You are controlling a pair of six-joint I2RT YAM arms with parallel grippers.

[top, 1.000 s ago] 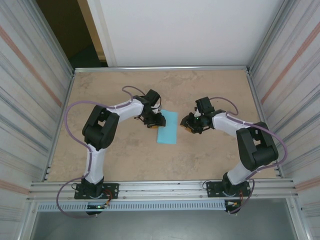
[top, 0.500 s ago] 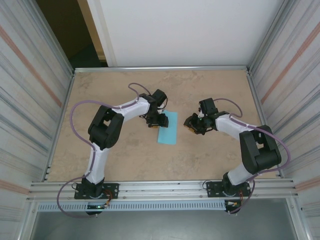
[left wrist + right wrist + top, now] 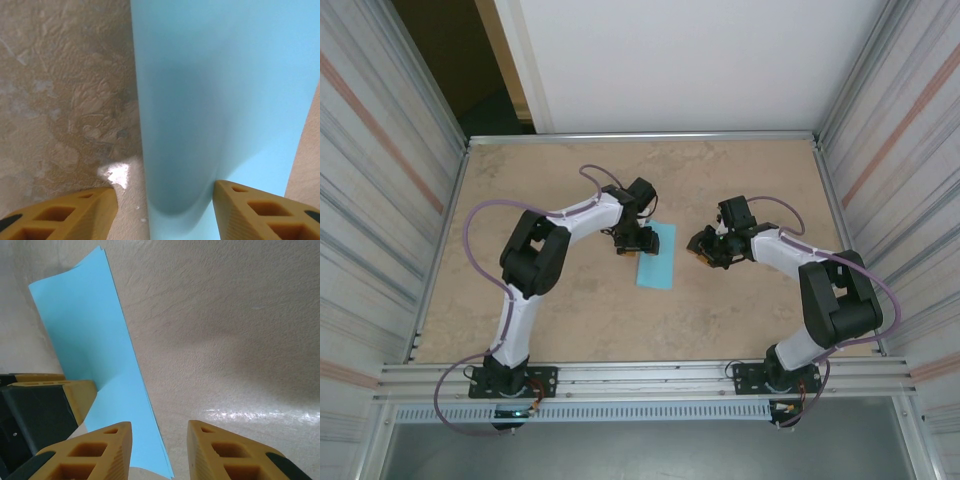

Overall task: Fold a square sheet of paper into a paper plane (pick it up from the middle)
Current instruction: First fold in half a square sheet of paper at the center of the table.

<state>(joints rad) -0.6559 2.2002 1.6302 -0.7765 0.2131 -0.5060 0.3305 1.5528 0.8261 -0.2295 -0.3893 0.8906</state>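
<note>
The square sheet of paper point(image 3: 657, 258) lies on the table folded in half, a narrow light-blue rectangle. My left gripper point(image 3: 632, 241) sits low at its upper left edge and is open. In the left wrist view the paper point(image 3: 225, 85) bulges up in a soft curl between the yellow fingers point(image 3: 265, 215), and the right one rests on the blue surface. My right gripper point(image 3: 706, 250) hovers just right of the sheet, open and holding nothing. In the right wrist view the paper's point(image 3: 90, 335) long right edge runs under the gap of that gripper point(image 3: 160, 450).
The beige table point(image 3: 560, 320) is boxed in by metal-framed walls point(image 3: 380, 200) on both sides and a white panel behind. An aluminium rail point(image 3: 640, 375) runs along the near edge by the arm bases. Bare table lies left, right and in front of the sheet.
The left gripper's jaws have spread wider at the paper's left edge, and its arm has shifted slightly right. The right gripper has drawn back a little to the right. The paper has stayed put.
</note>
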